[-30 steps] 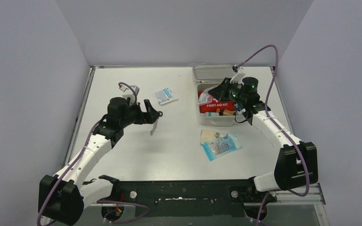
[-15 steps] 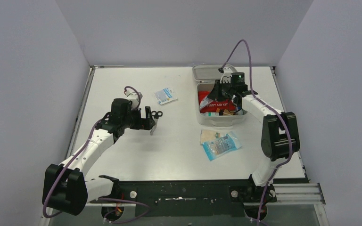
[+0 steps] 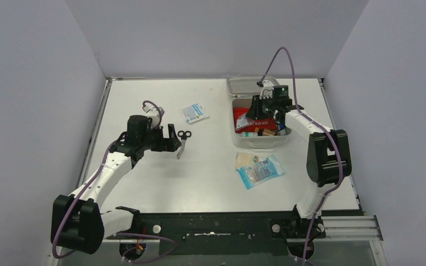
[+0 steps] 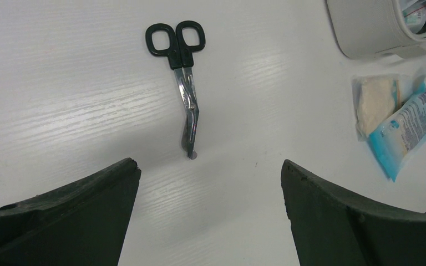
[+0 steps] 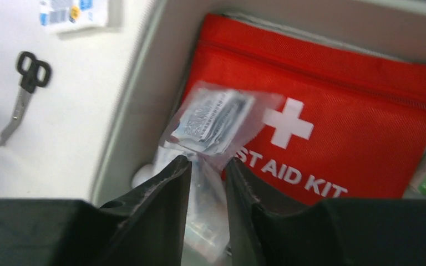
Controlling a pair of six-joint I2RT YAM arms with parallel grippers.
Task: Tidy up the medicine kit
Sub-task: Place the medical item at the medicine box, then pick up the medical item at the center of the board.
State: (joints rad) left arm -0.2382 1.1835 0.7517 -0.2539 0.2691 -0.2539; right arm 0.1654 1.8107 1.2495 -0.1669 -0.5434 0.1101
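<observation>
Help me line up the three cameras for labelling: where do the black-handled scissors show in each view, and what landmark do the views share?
Top external: the scissors lie left of centre on the table, handles away from the arm bases.
Left wrist: the scissors are at upper centre, handles up, blades pointing down.
Right wrist: the scissors are at the upper left, blurred.
Shared landmark: the medicine kit, right of the scissors in every view.

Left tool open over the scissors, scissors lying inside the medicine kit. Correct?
No. The scissors lie on the table, outside the medicine kit; the left wrist view shows it. The left tool is open over them.
</observation>
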